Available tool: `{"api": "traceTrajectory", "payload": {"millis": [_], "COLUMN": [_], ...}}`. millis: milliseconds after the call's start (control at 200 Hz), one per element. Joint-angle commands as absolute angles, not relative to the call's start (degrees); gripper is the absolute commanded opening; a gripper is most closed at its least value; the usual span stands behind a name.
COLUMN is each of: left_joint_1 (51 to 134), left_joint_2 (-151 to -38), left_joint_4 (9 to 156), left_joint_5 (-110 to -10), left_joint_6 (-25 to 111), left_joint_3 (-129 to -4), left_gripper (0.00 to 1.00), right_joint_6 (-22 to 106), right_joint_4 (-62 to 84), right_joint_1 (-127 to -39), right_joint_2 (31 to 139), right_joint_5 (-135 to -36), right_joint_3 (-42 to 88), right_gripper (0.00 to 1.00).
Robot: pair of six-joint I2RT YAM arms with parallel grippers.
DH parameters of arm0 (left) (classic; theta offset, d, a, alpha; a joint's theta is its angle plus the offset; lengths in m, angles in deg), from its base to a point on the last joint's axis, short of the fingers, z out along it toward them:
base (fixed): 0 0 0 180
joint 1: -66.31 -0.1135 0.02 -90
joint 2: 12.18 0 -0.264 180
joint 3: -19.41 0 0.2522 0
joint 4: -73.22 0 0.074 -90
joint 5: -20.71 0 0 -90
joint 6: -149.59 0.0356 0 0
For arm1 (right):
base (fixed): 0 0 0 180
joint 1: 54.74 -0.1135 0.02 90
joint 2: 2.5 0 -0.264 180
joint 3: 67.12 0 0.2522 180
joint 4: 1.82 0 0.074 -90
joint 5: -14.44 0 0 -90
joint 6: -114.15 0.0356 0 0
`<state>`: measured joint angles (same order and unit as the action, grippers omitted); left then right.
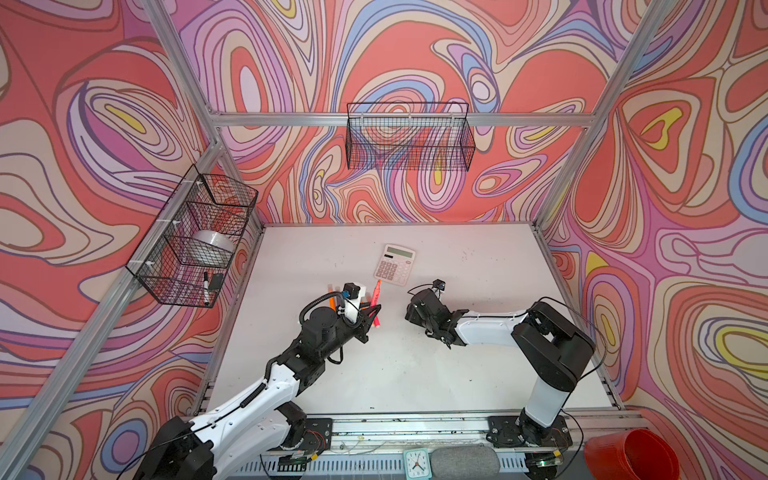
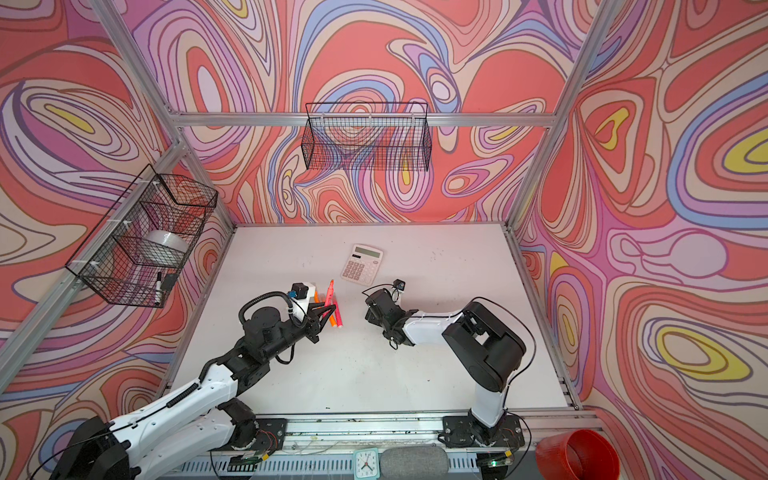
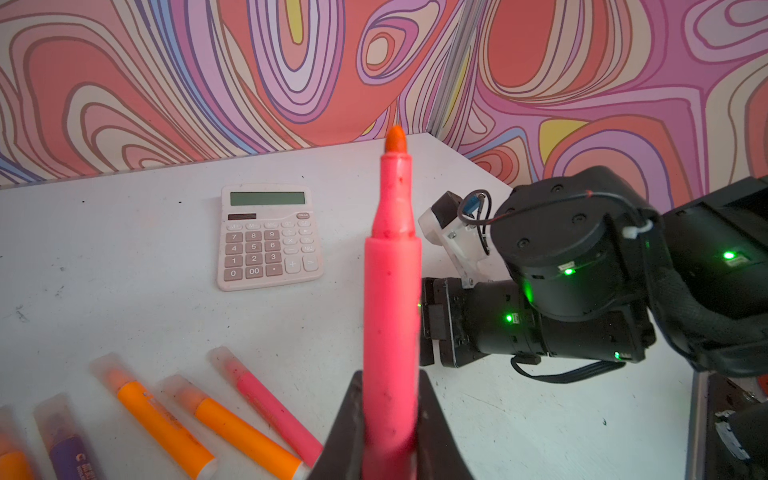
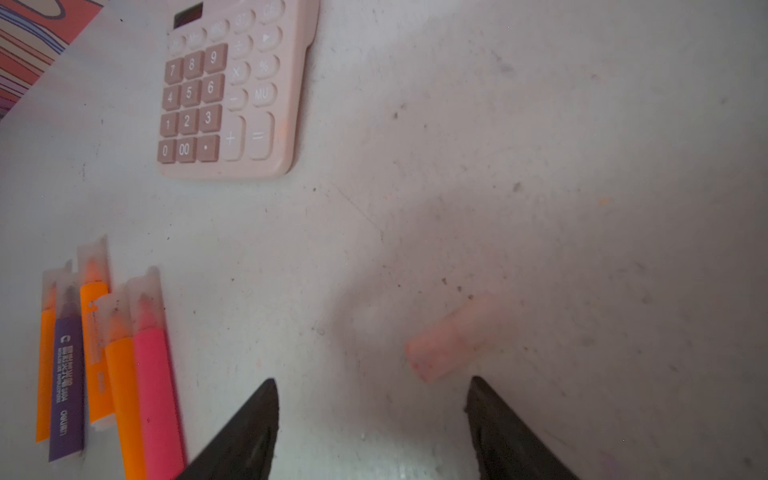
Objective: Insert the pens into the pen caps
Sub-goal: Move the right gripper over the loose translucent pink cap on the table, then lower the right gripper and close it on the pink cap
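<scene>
The left pincer (image 3: 390, 386) is clamped low on the barrel of a pink-red pen (image 3: 392, 266). This leaves its bare orange tip (image 3: 395, 139) free and pointing away, probably so a cap can slide on. The right pincer (image 4: 372, 386) stands wide apart and empty, just short of the loose pen cap (image 4: 453, 336) on the surface (image 4: 540, 166), right of centre. Five capped pens (image 4: 120, 365) lie together to the left, nearer than the calculator (image 4: 232, 91).
</scene>
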<state>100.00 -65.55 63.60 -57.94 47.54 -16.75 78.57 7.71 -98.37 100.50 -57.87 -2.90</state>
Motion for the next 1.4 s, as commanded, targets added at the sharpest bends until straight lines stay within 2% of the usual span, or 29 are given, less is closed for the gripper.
{"api": "traceTrajectory", "payload": {"millis": [0,365,521,726,931,1277,1397], "left_joint_1": [100.06,100.06,100.06,100.06,100.1,100.06,100.07], "left_joint_2": [-65.88,-66.06,-66.11,-65.88,-65.82,-65.43,-65.36], "left_joint_4": [62.37,62.6,62.87,63.0,63.38,63.27,63.69], "left_joint_5": [-57.37,-58.07,-57.69,-57.93,-57.97,-57.72,-57.73], "left_joint_6": [47.72,47.81,47.97,48.0,48.07,47.63,47.72], "left_joint_3": [-17.73,-17.69,-17.91,-17.89,-18.07,-18.0,-18.12], "left_gripper": [0.0,0.0,0.0,0.0,0.0,0.0,0.0], "right_joint_6": [76.91,74.43,72.85,72.59,71.42,68.47,67.42], "right_joint_4": [10.78,13.94,17.99,16.15,18.75,26.91,28.23], "right_joint_1": [-98.07,-96.23,-95.52,-95.38,-95.43,-95.48,-95.43], "right_joint_2": [102.59,106.06,109.61,110.5,110.62,109.04,109.69], "right_joint_5": [-55.93,-52.38,-50.75,-53.05,-55.18,-52.72,-51.28], "right_joint_3": [-1.99,1.81,6.94,7.02,8.98,10.15,10.86], "right_gripper": [0.74,0.75,0.73,0.69,0.54,0.51,0.44]}}
